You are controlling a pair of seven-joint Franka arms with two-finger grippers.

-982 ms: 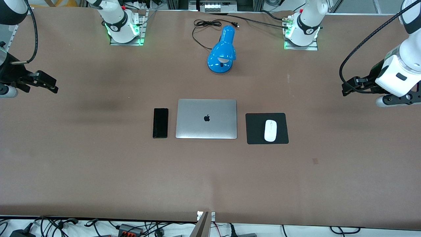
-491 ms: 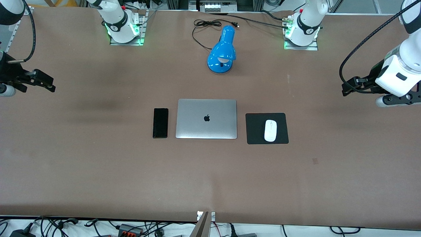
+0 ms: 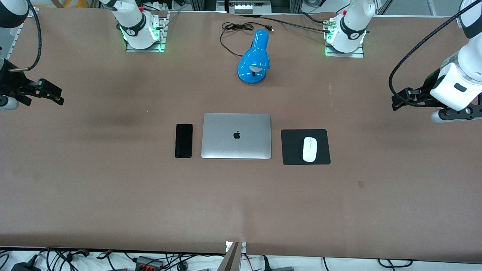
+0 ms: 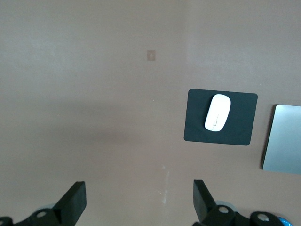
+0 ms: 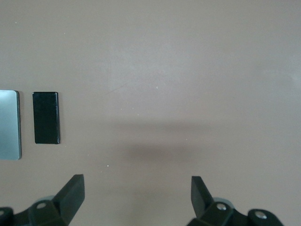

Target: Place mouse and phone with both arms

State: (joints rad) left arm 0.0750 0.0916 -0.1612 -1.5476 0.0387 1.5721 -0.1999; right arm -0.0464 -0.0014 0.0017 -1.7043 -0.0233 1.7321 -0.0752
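While the small white oval mouse (image 3: 309, 149) sits on a square black pad (image 3: 292, 147), the slim black phone (image 3: 183, 140) lies just beside a shut silver laptop (image 3: 236, 136). Both black grippers, left (image 3: 400, 102) and right (image 3: 52, 96), hang wide open over bare brown table (image 3: 241, 203), holding nothing.

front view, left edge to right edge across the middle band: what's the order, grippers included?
right gripper → phone → laptop → mouse pad → mouse, on the pad → left gripper
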